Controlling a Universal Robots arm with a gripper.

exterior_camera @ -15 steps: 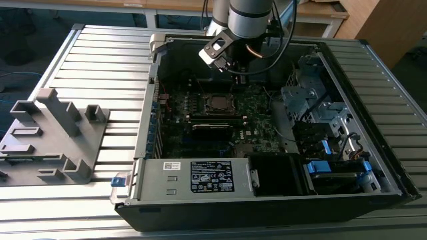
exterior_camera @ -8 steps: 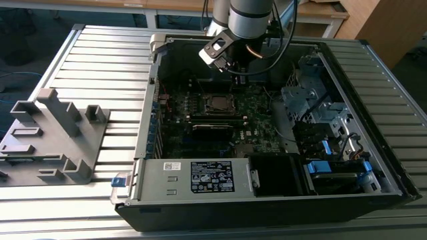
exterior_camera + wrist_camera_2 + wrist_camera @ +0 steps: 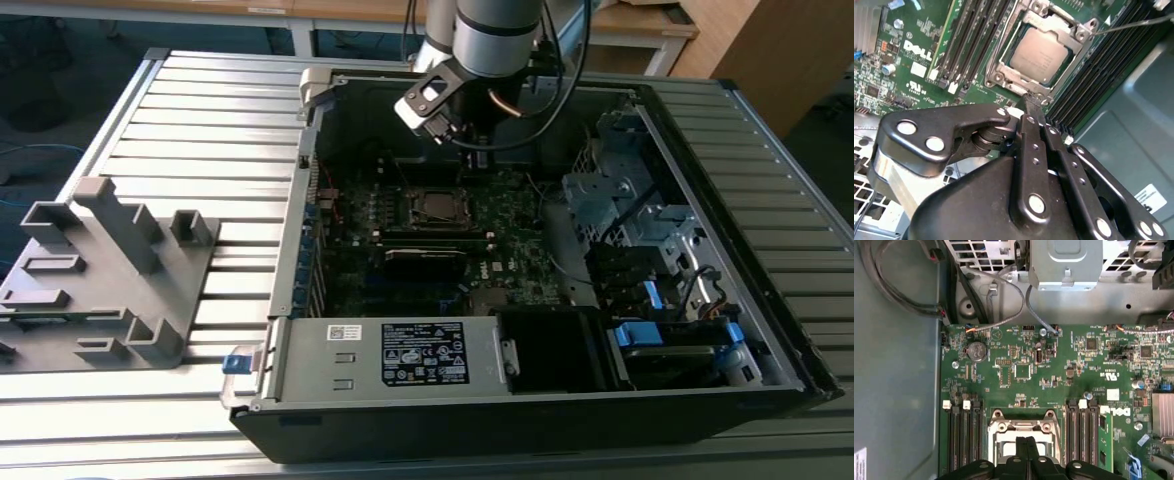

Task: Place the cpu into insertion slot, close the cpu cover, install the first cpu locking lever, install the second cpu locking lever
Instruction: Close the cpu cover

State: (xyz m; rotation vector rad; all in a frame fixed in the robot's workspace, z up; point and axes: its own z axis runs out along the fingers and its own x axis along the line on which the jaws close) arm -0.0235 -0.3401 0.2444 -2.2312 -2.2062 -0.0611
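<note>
An open computer case [image 3: 747,250] lies on a slatted metal worktop [image 3: 200,120], and the robot arm [image 3: 497,30] reaches down into its upper half, above the motherboard [image 3: 514,225]. In both wrist views the gripper [image 3: 1030,100] [image 3: 1026,444] has its two fingers pressed together with nothing between them. Its tip hangs just beside one edge of the insertion slot [image 3: 434,207]; whether it touches the frame cannot be told.

The cpu [image 3: 1041,54] sits in the slot, its dull metal top facing up. The cpu cover [image 3: 1054,21] lies flat around it, and the chip shows through the cover's square window. A thin metal rod [image 3: 1134,23] runs out from near one corner of the frame, over the black memory slots [image 3: 1104,75] beside the socket. In the first wrist view, rows of memory slots [image 3: 964,440] flank the socket on both sides, and a coin battery [image 3: 977,351] sits further up the board.

On the exterior view's left, a grey moulded fixture [image 3: 107,270] stands on the worktop well apart from the case. The power supply [image 3: 387,355] fills the left part of the case's near end.
</note>
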